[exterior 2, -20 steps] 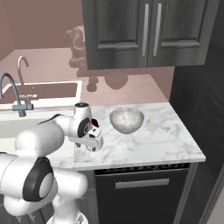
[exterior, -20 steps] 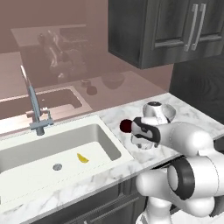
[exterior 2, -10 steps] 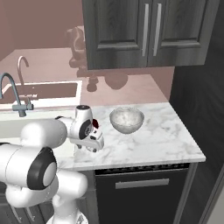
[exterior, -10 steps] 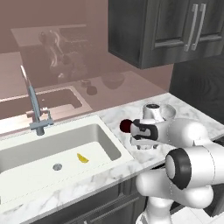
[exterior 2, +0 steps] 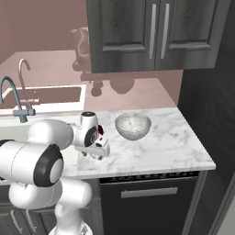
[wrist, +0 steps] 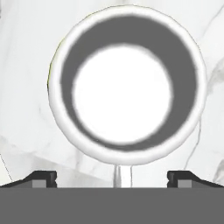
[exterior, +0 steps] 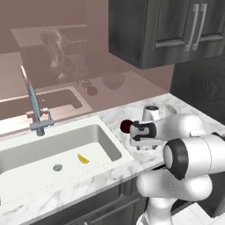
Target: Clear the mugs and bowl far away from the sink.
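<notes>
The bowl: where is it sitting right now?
In the right base view the bowl stands upright on the marble counter, right of the sink and just right of the robot's hand, below the dark wall cabinets.

Mug (wrist: 127, 85) handle cut by the grey band; small yellow thing (exterior: 82, 158) in sink (exterior: 26, 151) unidentifiable.

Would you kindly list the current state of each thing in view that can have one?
Small pale grey-white mug: upright on the marble counter, empty, directly under the gripper, not held.
Two-finger gripper: open, fingertips apart above the mug.
Speckled grey-white bowl: upright on the counter, empty.
Wide white sink: dry, a small yellow piece near its drain.
Dark cabinet doors: closed.
</notes>
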You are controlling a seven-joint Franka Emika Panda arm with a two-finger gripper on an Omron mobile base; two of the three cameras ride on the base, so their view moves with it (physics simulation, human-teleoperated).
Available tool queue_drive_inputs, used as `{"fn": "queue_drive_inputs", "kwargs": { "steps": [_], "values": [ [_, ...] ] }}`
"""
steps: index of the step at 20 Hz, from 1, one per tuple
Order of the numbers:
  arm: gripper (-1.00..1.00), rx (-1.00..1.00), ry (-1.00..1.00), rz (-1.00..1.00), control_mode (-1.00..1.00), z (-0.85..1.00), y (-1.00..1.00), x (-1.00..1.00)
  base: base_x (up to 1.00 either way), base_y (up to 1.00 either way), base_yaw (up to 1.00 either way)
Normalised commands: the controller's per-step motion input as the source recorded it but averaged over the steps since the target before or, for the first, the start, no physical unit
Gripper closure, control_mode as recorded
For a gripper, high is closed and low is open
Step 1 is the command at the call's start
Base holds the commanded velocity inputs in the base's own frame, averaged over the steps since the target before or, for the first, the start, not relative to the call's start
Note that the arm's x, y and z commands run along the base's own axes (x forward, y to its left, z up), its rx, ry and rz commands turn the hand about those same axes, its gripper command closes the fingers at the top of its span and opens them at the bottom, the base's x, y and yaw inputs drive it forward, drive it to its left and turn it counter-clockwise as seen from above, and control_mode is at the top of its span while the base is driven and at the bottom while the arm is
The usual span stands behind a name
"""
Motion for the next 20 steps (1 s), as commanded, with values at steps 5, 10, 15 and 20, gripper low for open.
{"fn": "queue_drive_inputs", "kwargs": {
  "steps": [5, 10, 15, 20],
  "values": [
    [-1.00, 0.00, 0.00, 0.00, -1.00, 0.00, 0.00, 0.18, 0.00, 0.00, 0.00],
    [-1.00, 0.00, 0.00, 0.00, -1.00, 0.00, -0.01, 0.09, 0.00, 0.00, 0.00],
    [1.00, 0.00, 0.00, 0.00, -1.00, 0.00, 0.00, 0.00, 0.00, 0.00, 0.00],
    [1.00, 0.00, 0.00, 0.00, -1.00, -0.02, -0.06, -0.04, 0.00, 0.00, 0.00]
  ]
}}
